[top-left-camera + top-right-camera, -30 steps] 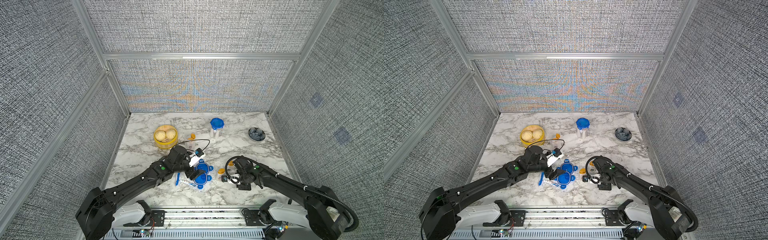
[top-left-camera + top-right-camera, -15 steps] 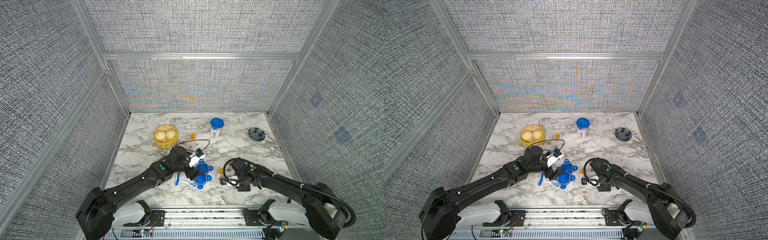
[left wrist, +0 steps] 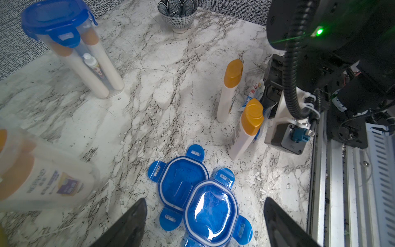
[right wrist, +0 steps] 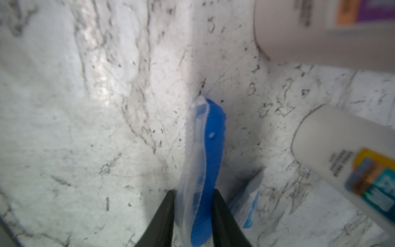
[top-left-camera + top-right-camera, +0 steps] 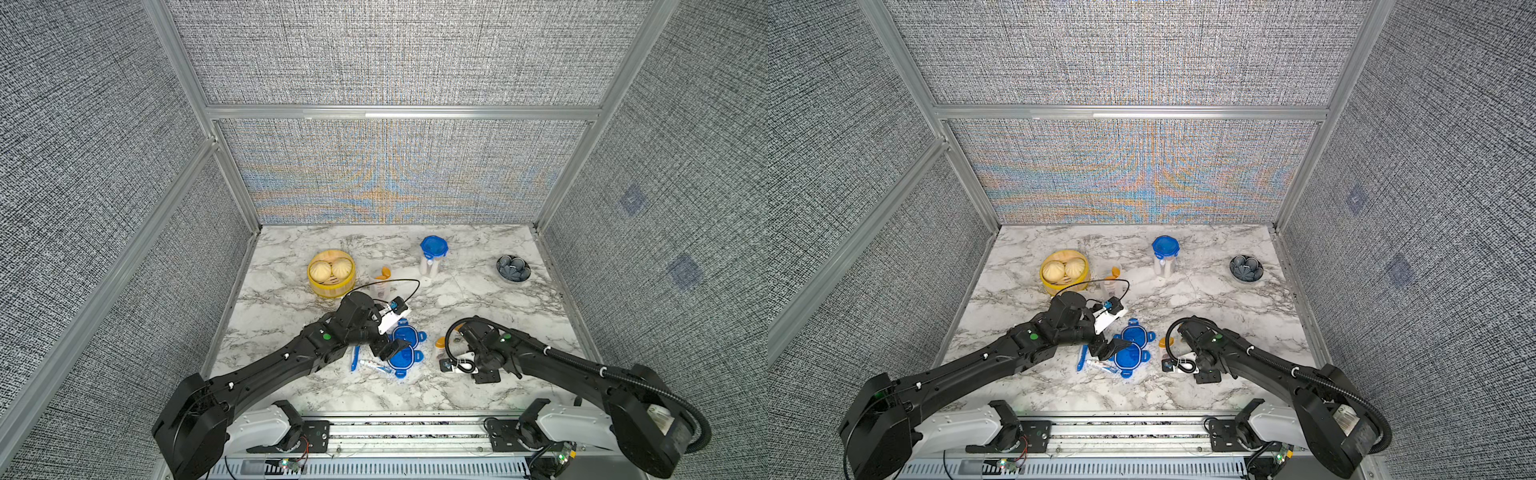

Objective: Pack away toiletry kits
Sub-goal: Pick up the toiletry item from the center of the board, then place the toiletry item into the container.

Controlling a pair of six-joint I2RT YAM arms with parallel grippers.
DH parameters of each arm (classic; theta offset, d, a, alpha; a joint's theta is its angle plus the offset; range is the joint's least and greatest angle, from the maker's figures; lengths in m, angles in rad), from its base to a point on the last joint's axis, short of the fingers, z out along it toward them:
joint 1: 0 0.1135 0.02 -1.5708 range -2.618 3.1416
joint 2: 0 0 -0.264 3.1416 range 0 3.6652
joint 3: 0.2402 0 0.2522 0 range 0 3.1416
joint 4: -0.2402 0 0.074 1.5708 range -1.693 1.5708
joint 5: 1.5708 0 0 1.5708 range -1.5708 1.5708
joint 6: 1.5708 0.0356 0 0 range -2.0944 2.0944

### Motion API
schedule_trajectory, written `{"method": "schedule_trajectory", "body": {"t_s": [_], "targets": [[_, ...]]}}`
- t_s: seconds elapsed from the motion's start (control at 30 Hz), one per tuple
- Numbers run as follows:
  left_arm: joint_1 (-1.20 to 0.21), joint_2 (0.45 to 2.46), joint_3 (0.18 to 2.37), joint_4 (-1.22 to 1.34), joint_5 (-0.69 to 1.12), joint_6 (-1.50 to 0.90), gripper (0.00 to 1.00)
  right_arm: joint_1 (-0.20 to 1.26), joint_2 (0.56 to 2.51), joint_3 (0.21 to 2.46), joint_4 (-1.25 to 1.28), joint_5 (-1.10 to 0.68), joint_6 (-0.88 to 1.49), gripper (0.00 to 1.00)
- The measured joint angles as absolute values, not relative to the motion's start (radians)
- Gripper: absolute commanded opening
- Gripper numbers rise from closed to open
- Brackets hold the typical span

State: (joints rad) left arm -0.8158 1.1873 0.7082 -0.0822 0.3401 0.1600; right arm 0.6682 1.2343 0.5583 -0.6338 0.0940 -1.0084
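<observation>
Right arm slid inward toward centre since earlier frame; right claw (image 4: 193,193) narrowed, now pinching wrapped toothbrush (image 4: 211,136). We judge pick secured, lift toward open tub (image 5: 380,286) next. Toothbrush blue, in clear sleeve, low on surface (image 4: 64,128), near two white bottles (image 3: 224,107), toothpaste tube (image 4: 245,209) just beside. Left claw (image 3: 204,200) wide, unmoved, hovering over two loose lids (image 3: 181,179).

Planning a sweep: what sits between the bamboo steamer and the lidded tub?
An open clear tub with an orange cap showing inside, seen in both top views.
</observation>
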Motion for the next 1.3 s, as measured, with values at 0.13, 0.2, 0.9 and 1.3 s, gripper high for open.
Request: {"method": "schedule_trajectory", "body": {"t_s": [0.13, 0.2, 0.9, 1.3], "targets": [[-0.816, 1.187, 0.708, -0.082, 0.340, 0.160, 0.85, 0.682, 1.196, 0.552, -0.673, 0.072, -1.012, 0.21], [-0.816, 1.187, 0.708, -0.082, 0.340, 0.160, 0.85, 0.687, 1.168, 0.550, -0.707, 0.056, -1.011, 0.19], [-0.731, 1.182, 0.727, -0.017, 0.287, 0.064, 0.84, 0.516, 0.799, 0.769, -0.842, -0.145, -0.788, 0.14], [-0.648, 1.141, 0.800, 0.028, 0.199, 0.009, 0.84, 0.392, 1.131, 1.080, -0.405, -0.375, -0.292, 0.09]]}}
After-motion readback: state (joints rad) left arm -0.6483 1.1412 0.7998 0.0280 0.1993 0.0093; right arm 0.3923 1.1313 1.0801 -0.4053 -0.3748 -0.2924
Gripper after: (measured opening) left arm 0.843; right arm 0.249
